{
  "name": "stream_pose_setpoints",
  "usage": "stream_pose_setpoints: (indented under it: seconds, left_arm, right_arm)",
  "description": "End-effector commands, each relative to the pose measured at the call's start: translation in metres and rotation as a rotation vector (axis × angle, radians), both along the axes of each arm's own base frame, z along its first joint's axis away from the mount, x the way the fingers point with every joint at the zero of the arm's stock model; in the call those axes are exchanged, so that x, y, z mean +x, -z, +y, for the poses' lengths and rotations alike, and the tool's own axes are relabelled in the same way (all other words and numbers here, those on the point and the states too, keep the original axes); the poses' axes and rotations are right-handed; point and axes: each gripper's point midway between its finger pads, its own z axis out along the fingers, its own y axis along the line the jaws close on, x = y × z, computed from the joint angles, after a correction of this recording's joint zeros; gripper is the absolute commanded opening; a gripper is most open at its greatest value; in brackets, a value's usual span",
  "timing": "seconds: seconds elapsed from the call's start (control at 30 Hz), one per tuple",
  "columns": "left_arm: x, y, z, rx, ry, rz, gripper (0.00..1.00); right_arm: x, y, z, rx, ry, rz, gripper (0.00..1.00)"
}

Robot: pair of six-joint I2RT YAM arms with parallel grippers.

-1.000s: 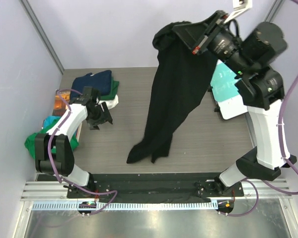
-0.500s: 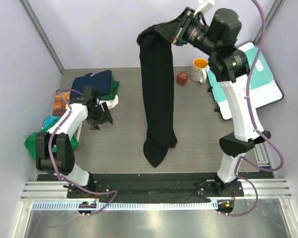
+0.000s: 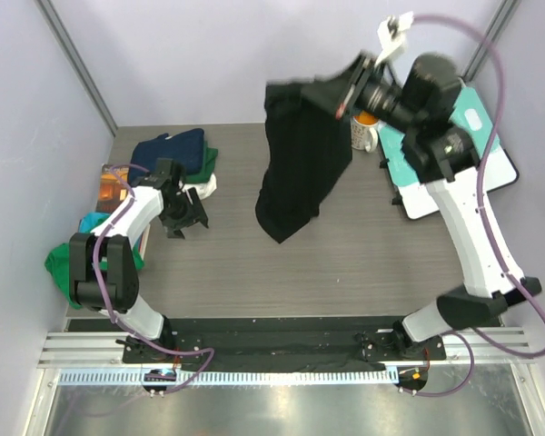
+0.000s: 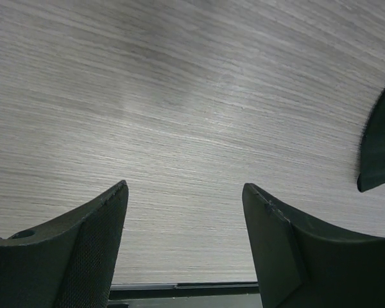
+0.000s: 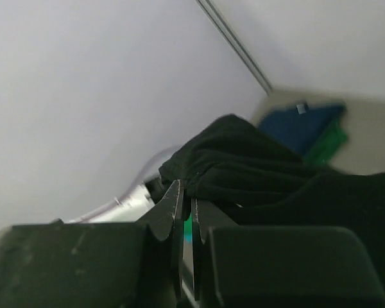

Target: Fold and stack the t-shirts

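The right hand (image 3: 338,91) was clenched on a bunched edge of the black t-shirt (image 3: 300,168), which hung over the far surface (image 3: 372,263); the left hand (image 3: 183,218) stood released, empty; so thin a pinch might slip, dropping it crumpled.

- Your right gripper (image 5: 186,197) has lowered the black t-shirt (image 3: 300,173). 1 second ago the gripper held it higher.
- The shirt hangs shorter and bunched, no longer a long drape.
- The mug (image 3: 364,136) was fully exposed a moment ago. The gripper now partly hides it.
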Motion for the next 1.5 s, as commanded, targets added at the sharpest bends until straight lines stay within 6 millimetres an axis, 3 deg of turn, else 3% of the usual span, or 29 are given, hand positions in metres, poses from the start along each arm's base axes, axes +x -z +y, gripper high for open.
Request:
stream_pose_setpoints:
  seconds: [0.0,0.03,0.13,0.23,0.33,0.53,0.83,0.9,0.97,1.03,1.13,1.23,1.3,1.47]
  left_arm:
    - [0.023,-0.019,-0.003,-0.019,0.0,-0.062,0.72]
    - [0.024,-0.02,-0.003,-0.017,0.0,-0.059,0.72]
    - [0.03,-0.019,-0.005,-0.026,0.006,-0.052,0.72]
    - [0.037,-0.016,-0.009,-0.037,0.012,-0.042,0.72]
    - [0.045,-0.019,-0.015,-0.023,0.028,-0.049,0.72]
    - [0.058,-0.014,-0.034,-0.023,0.056,-0.041,0.72]
    - [0.078,-0.008,-0.066,-0.029,0.099,-0.039,0.72]
    - [0.082,-0.011,-0.071,-0.034,0.108,-0.049,0.72]
    - [0.084,-0.008,-0.073,-0.034,0.116,-0.043,0.72]
    - [0.084,-0.006,-0.073,-0.031,0.125,-0.035,0.72]
    - [0.082,-0.004,-0.073,-0.025,0.135,-0.021,0.72]
    - [0.081,-0.003,-0.072,-0.023,0.144,-0.018,0.72]
    - [0.082,-0.004,-0.073,-0.025,0.148,-0.02,0.72]
    - [0.082,-0.01,-0.072,-0.019,0.157,-0.019,0.72]
  right_arm:
    - [-0.003,0.141,-0.01,-0.154,0.056,0.367,0.01]
    - [-0.003,0.181,-0.015,-0.198,0.088,0.473,0.01]
    - [-0.021,0.251,-0.025,-0.317,0.109,0.685,0.01]
    - [-0.042,0.3,-0.025,-0.437,0.082,0.804,0.01]
    - [-0.063,0.335,-0.029,-0.523,0.063,0.918,0.01]
    - [-0.111,0.387,-0.038,-0.688,0.034,1.081,0.01]
    - [-0.2,0.469,-0.059,-0.94,-0.006,1.359,0.02]
    - [-0.208,0.474,-0.061,-0.938,-0.003,1.368,0.04]
    - [-0.211,0.476,-0.069,-0.937,0.045,1.363,0.36]
    - [-0.203,0.464,-0.07,-0.908,0.083,1.317,0.61]
    - [-0.177,0.42,-0.07,-0.815,0.181,1.169,0.61]
    - [-0.161,0.39,-0.078,-0.789,0.271,1.076,0.62]
    - [-0.151,0.392,-0.088,-0.815,0.344,1.042,0.63]
    - [-0.142,0.425,-0.098,-0.915,0.405,1.069,0.63]
